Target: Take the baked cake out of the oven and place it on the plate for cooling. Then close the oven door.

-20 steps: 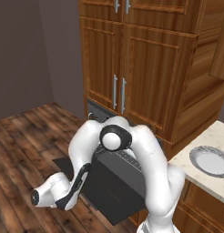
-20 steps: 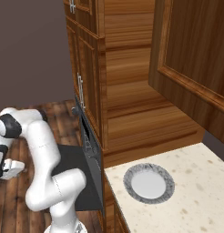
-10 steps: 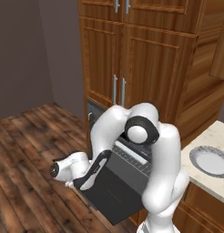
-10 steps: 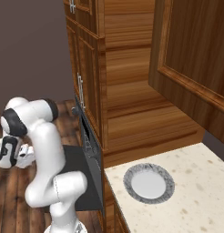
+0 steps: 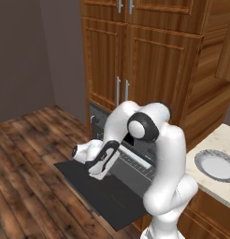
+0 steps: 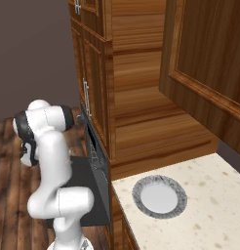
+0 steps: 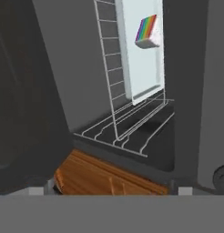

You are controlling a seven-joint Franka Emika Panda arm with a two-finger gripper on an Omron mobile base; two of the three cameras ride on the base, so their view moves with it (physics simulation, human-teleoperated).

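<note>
The oven door [image 5: 107,196] lies fully down. Above it the gripper [image 5: 96,173] hangs with jaws spread, gripping nothing — facing the oven [image 7: 132,113], where the cake [image 7: 147,32] sits on a pale tray [image 7: 143,68], close to one of the tray's edges.

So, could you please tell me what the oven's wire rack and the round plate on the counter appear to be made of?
The thin wire rack looks like bare metal: pale, slender, glinting rods. The round grey-rimmed plate looks like glazed ceramic or stoneware, judging by its speckled rim and smooth white centre.
</note>
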